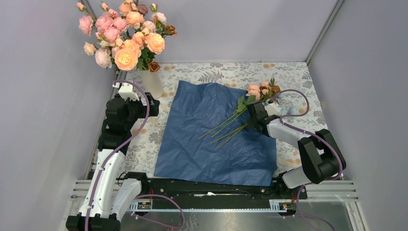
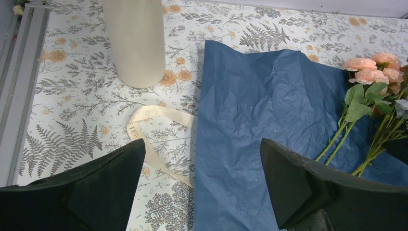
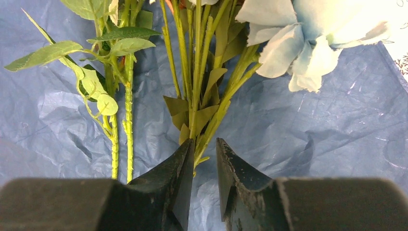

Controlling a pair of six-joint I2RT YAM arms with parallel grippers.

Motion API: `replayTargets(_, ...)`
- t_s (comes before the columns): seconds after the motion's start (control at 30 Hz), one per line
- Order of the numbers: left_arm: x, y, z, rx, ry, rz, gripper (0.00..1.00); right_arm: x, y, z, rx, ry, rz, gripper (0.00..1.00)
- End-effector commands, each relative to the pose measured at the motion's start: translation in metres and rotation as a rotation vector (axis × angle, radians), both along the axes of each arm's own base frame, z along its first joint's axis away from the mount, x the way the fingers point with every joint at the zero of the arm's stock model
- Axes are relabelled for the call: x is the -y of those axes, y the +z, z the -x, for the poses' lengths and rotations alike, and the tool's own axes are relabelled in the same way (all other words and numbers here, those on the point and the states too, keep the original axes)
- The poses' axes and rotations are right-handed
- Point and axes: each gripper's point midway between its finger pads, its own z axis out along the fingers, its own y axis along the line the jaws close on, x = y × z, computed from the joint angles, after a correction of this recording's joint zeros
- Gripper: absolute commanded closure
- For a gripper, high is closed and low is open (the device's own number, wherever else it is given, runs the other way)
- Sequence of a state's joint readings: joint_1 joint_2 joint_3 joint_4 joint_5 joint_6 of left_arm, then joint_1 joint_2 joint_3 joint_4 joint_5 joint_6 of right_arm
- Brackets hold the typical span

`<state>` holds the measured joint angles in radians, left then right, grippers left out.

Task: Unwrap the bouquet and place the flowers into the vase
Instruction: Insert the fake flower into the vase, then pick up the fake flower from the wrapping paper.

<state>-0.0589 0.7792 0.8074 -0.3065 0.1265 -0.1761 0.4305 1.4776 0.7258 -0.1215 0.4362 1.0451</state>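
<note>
Jaws of the right gripper (image 3: 204,144) are part open at the green stems of the flowers (image 3: 197,86), which lie on the flat blue paper (image 1: 211,139), blooms toward the far right. Pink and peach blooms already fill the vase (image 2: 136,43) at far left. Near it the left gripper (image 2: 202,144) gapes wide above a cream ribbon (image 2: 154,115) on the table (image 2: 72,96).

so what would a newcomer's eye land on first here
The big pink and peach flowers in the vase, far left corner. Then the dark blue paper spread flat mid-table, and the right tool over loose stems at its right side.
</note>
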Motion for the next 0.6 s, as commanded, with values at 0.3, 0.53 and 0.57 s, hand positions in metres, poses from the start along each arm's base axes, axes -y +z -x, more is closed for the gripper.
replayTargets(0.3,-0.001,0.005,-0.003,0.025,0.005,-0.014,0.01,0.011,-0.007,-0.011,0.024,-0.054,0.029,0.75)
replayTargets(0.53,-0.002,0.005,-0.003,0.024,0.007,-0.016,0.01,0.008,-0.011,-0.006,0.014,-0.064,-0.001,0.77)
replayTargets(0.57,-0.002,0.005,-0.003,0.023,0.007,-0.016,0.01,0.009,-0.011,-0.004,0.017,-0.073,-0.007,0.77)
